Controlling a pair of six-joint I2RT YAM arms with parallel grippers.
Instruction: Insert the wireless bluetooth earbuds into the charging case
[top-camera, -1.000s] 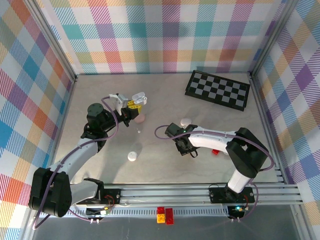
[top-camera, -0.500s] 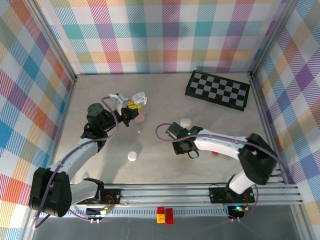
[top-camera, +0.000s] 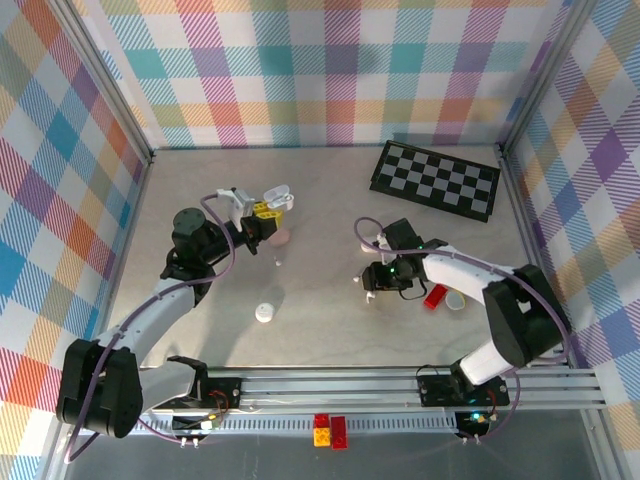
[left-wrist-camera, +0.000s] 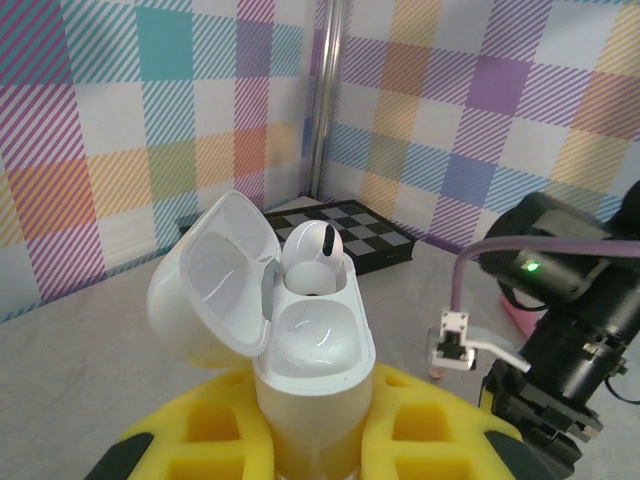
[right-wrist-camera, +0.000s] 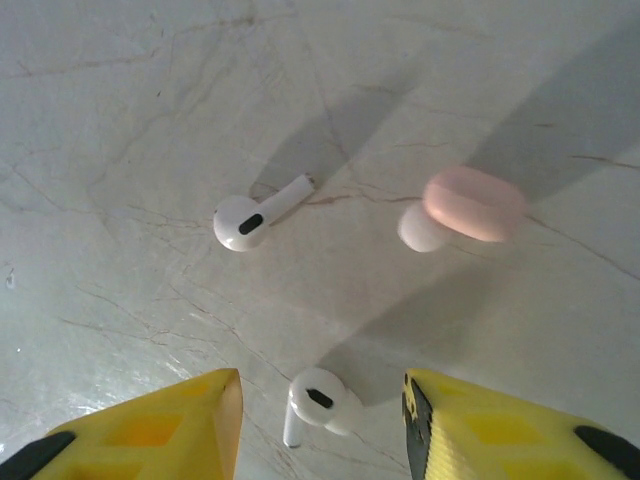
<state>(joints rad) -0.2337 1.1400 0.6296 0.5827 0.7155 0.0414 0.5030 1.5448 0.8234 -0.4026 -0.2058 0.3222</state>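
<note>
My left gripper (left-wrist-camera: 310, 435) is shut on the white charging case (left-wrist-camera: 300, 370), which it holds upright with the lid open. One white earbud (left-wrist-camera: 310, 262) sits in the far slot; the near slot is bare. In the top view this case (top-camera: 279, 196) sits at the left gripper (top-camera: 263, 212). My right gripper (right-wrist-camera: 320, 400) hangs open just above the table, and a white earbud (right-wrist-camera: 318, 398) lies loose between its yellow fingers. A second white earbud (right-wrist-camera: 254, 216) lies further ahead. In the top view the right gripper (top-camera: 373, 284) is at mid-table.
A blurred pale pink and white rounded piece (right-wrist-camera: 465, 207) lies right of the earbuds. A pink case (top-camera: 283, 237), a white case (top-camera: 264, 313), a red block (top-camera: 435, 296) and a chessboard (top-camera: 435, 180) are on the table. The right arm (left-wrist-camera: 570, 300) looms beside the held case.
The right arm has swung its wrist to the right and back, and the gripper now points left over the loose earbud. The left arm and its case have stayed put.
</note>
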